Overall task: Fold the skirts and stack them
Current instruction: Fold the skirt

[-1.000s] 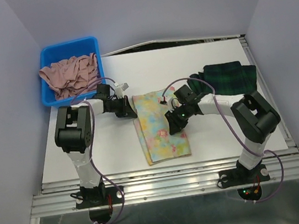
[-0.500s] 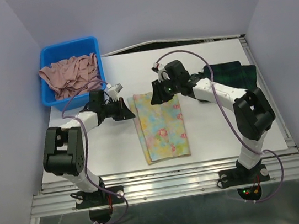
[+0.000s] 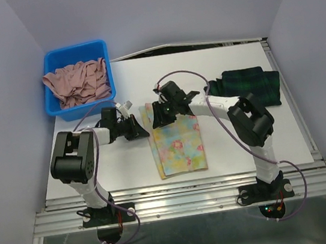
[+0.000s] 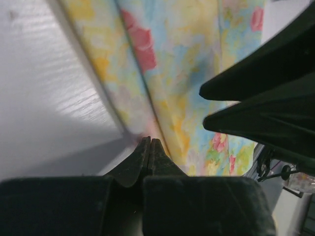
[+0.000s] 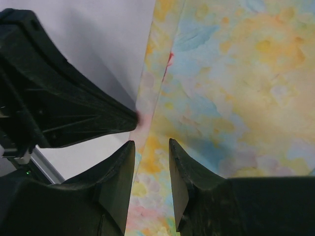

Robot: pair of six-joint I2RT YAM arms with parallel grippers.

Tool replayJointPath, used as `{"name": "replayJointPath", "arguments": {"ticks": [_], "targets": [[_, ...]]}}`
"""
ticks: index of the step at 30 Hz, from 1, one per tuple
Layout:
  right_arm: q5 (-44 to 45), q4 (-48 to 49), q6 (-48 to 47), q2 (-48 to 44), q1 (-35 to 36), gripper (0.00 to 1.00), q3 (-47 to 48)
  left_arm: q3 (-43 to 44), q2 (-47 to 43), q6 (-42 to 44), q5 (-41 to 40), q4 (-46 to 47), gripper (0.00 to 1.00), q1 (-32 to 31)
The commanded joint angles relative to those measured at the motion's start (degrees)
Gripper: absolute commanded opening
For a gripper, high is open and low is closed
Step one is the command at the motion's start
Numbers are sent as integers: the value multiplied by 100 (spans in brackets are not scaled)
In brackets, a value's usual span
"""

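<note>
White bench point(image 3: 111, 165) between pale lilac walls; blue bin point(image 3: 74, 52) of pinkish cloth point(image 3: 77, 84) at its far left corner. Floral skirt point(image 3: 176, 141) lies folded mid-bench, plaid skirt point(image 3: 249, 84) folded at far right. Both arms reach low to the floral skirt's far left corner. Left gripper point(image 4: 150, 143) is closed tight at the skirt's edge; whether it pinches cloth is unclear. Right gripper point(image 5: 151, 143) is part-open over the skirt, holding nothing.

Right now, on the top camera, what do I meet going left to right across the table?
blue bin → left gripper → floral skirt → plaid skirt. The right gripper hangs over the floral skirt's far left corner, so it is left out of the order.
</note>
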Motion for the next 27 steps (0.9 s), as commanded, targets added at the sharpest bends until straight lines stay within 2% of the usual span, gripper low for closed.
{"name": "replayJointPath", "arguments": {"ticks": [1, 6, 13, 16, 21, 27], "targets": [[190, 72, 196, 118, 199, 40, 388, -98, 195, -475, -350, 369, 0, -4], [366, -7, 187, 267, 262, 39, 485, -1, 757, -501, -395, 360, 0, 4], [858, -253, 144, 434, 367, 39, 696, 26, 837, -475, -448, 307, 0, 4], [806, -271, 152, 496, 367, 35, 731, -1, 776, -466, -465, 316, 0, 4], [753, -305, 64, 619, 420, 19, 845, -18, 723, -458, -474, 325, 0, 4], [692, -464, 29, 847, 420, 18, 1039, -18, 749, -423, -483, 325, 0, 4]]}}
